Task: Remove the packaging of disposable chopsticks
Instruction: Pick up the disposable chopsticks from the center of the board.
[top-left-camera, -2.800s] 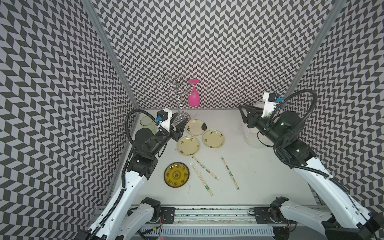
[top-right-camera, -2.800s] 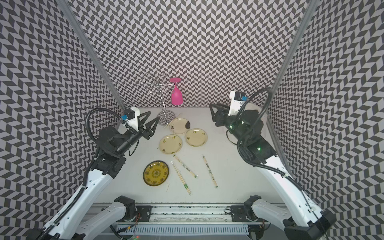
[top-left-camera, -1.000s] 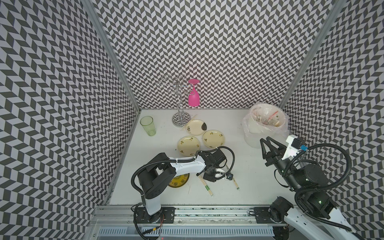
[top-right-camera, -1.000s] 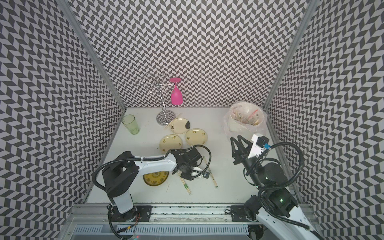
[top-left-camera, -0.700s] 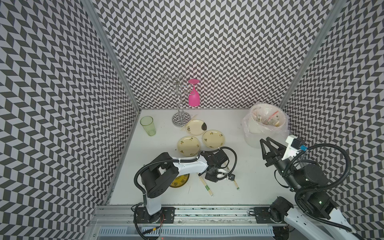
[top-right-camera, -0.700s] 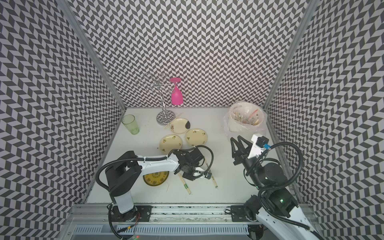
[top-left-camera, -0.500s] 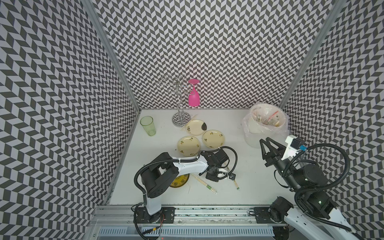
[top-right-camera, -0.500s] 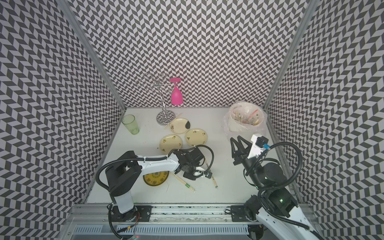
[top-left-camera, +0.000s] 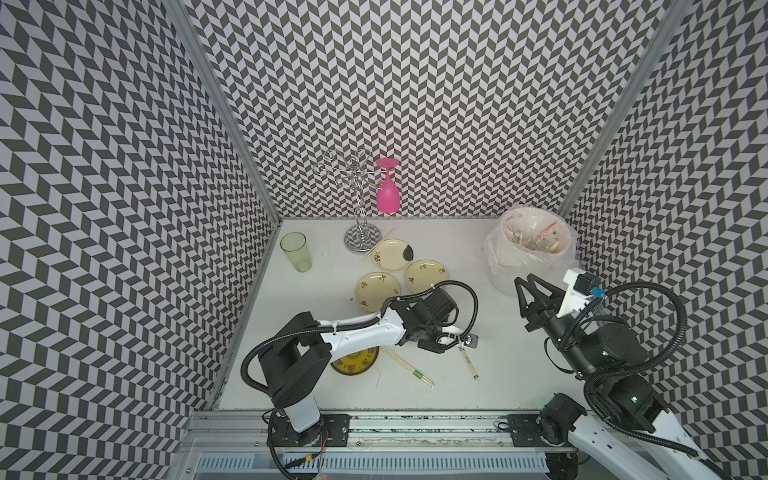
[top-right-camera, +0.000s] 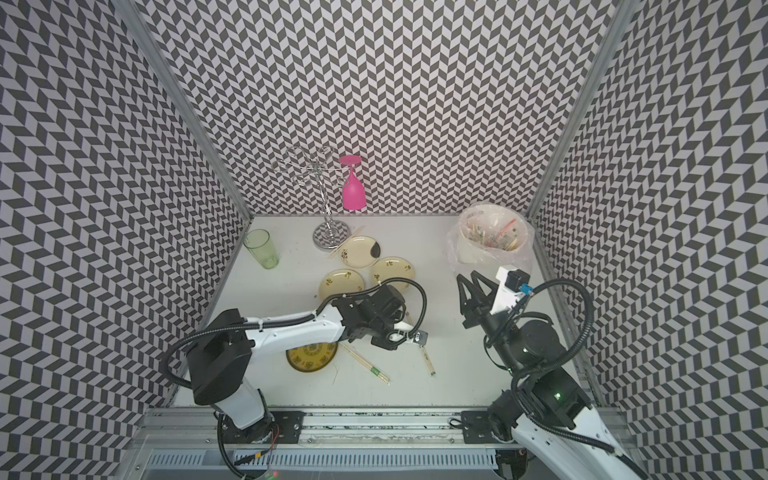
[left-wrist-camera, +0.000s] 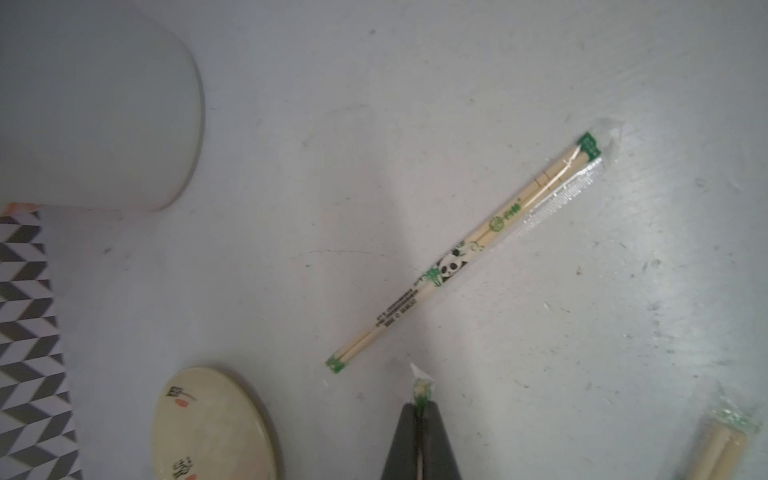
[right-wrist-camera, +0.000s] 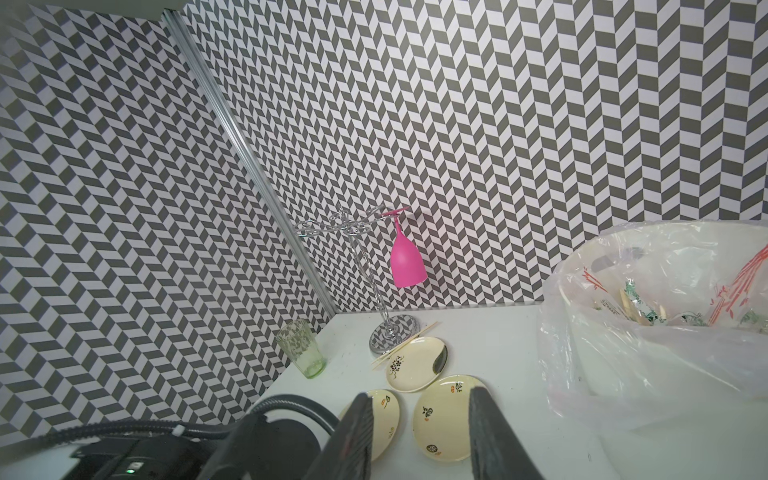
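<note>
My left gripper is shut on the green-printed end of one wrapped pair of disposable chopsticks, low over the table's front middle; the arm hides the rest of that pair in both top views. A second pair in clear packaging with a panda print lies just beyond. A third wrapped pair lies slanted beside the yellow plate. Bare chopsticks rest on the back plate's edge. My right gripper hangs open and empty in the air at the right.
A white bin lined with a crinkled bag stands at the back right, holding scraps. Three cream plates sit mid-table and a yellow patterned plate lies under my left arm. A green glass and a rack with a pink goblet stand at the back.
My left gripper's jaws have closed onto the end of a wrapped pair. The wrapped pair beside the yellow plate has swung to a flatter slant. The right arm has moved back from beside the bin.
</note>
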